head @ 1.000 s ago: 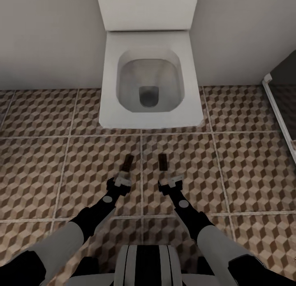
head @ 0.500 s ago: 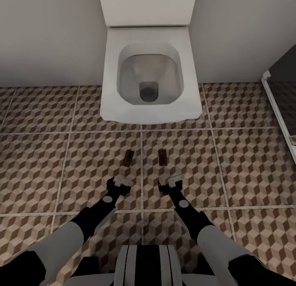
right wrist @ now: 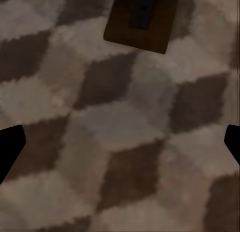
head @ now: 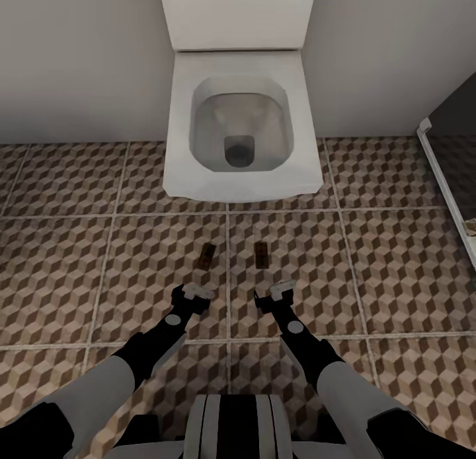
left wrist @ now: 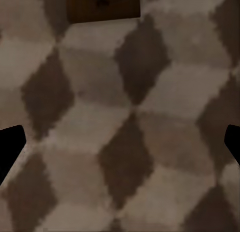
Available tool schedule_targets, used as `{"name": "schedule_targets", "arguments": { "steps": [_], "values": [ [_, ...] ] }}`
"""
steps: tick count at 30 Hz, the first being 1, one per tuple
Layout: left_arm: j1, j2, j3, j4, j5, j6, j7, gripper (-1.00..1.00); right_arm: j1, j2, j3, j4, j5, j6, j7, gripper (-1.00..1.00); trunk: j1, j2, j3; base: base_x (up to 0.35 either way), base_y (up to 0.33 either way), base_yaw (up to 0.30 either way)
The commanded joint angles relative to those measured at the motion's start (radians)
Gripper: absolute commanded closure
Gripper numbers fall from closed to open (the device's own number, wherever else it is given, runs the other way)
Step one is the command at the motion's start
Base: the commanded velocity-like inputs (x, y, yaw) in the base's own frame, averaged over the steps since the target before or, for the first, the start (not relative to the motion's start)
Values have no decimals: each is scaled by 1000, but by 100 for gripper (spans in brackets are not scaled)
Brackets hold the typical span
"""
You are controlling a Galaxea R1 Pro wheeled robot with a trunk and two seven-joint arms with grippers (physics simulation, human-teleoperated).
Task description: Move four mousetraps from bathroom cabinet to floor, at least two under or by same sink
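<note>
Head view: two mousetraps, left (head: 207, 255) and right (head: 262, 254), lie flat on cube-patterned bathroom floor (head: 396, 267) near the toilet (head: 241, 115), released just beyond the spread-open, empty left gripper (head: 193, 292) and right gripper (head: 277, 292).

No lettering, label or number can be read anywhere, though the wrist views are perhaps too blurred to tell.

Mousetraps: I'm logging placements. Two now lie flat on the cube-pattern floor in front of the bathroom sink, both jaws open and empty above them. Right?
Not quite. The fixture is a white toilet, not a sink, as the head view shows. The two mousetraps do lie flat on the cube-pattern floor, with the left gripper and right gripper open and empty.
</note>
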Motion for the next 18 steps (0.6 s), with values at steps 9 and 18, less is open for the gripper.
{"name": "schedule_targets", "arguments": {
  "steps": [9,18],
  "values": [
    [-1,2,-9,-1,8,2,9,-100,0,0,4,2,10,-1,-10,-100,-4,2,34,0,0,0],
    [-1,2,-9,-1,9,2,9,-100,0,0,4,1,10,-1,-10,-100,-8,4,69,0,0,0]
  ]
}}
